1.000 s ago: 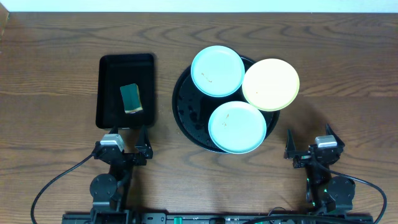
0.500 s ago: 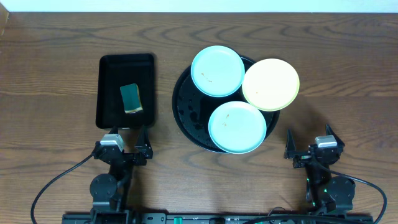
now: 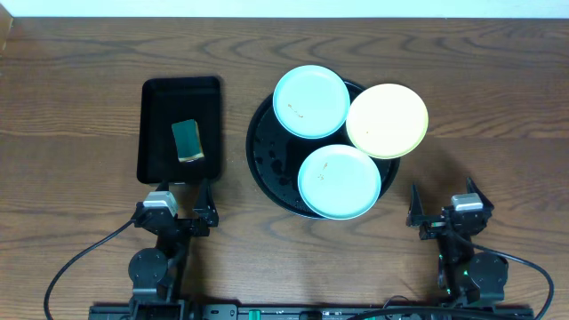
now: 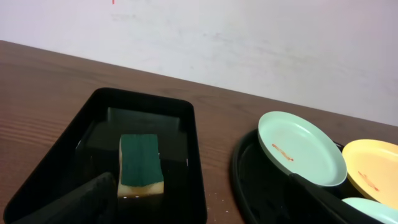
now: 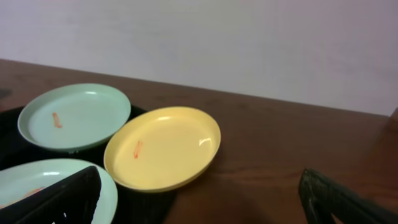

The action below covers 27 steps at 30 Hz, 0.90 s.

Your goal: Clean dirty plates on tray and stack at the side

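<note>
A round black tray [image 3: 264, 151] holds three plates: a mint-blue plate [image 3: 310, 101] at the back, a yellow plate [image 3: 387, 120] at the right overhanging the rim, and a mint-blue plate [image 3: 339, 181] at the front. Each has a small orange-brown smudge. The back mint plate [image 4: 301, 148] and the yellow plate [image 4: 372, 172] show in the left wrist view; the yellow plate [image 5: 163, 147] and both mint plates [image 5: 74, 116] [image 5: 43, 186] show in the right wrist view. My left gripper [image 3: 180, 212] and right gripper [image 3: 441, 212] are open and empty near the front edge.
A rectangular black tray [image 3: 180, 129] at the left holds a green and yellow sponge [image 3: 188, 140], also seen in the left wrist view [image 4: 141, 165]. Bare wooden table [image 3: 498, 133] lies right of the round tray.
</note>
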Each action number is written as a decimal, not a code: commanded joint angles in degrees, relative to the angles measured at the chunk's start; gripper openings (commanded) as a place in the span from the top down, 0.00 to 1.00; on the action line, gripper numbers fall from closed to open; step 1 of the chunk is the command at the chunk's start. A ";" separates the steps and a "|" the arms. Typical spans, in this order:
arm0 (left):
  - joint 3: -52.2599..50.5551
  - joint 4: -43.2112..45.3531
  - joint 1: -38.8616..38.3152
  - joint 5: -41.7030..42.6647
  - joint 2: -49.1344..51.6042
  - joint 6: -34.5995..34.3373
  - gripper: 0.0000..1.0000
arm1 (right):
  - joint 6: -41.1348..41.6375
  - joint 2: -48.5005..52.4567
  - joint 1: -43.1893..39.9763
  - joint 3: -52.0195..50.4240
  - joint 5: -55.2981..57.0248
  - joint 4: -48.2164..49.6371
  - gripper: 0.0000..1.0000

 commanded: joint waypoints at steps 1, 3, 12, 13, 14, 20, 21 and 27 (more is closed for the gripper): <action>-0.46 -2.71 -0.07 1.07 -0.37 -0.46 0.14 | -0.33 -0.31 0.04 -0.04 -4.04 0.44 0.01; -0.46 -2.71 -0.07 1.07 -0.37 -0.46 0.14 | 0.24 -0.31 0.04 0.72 -7.41 -0.74 0.01; -0.46 -2.71 -0.07 1.05 -0.37 -0.46 0.14 | 2.12 11.45 0.04 22.36 -7.85 -14.88 0.01; -0.46 -2.71 -0.07 1.05 -0.37 -0.46 0.14 | 1.64 15.15 0.04 26.49 -7.85 -16.94 0.01; -0.46 -2.71 -0.07 1.05 -0.37 -0.44 0.14 | 1.51 19.23 0.04 30.91 -7.87 -19.67 0.01; -0.46 -2.71 -0.07 1.05 -0.37 -0.46 0.14 | -0.76 47.71 0.04 61.96 -12.17 -47.80 0.01; -0.46 -2.71 -0.07 1.05 -0.37 -0.46 0.14 | -0.66 52.06 0.07 66.93 -12.87 -52.17 0.01; -0.46 -2.71 -0.07 1.05 -0.37 -0.44 0.14 | 7.61 69.83 0.04 85.68 -28.55 -66.07 0.01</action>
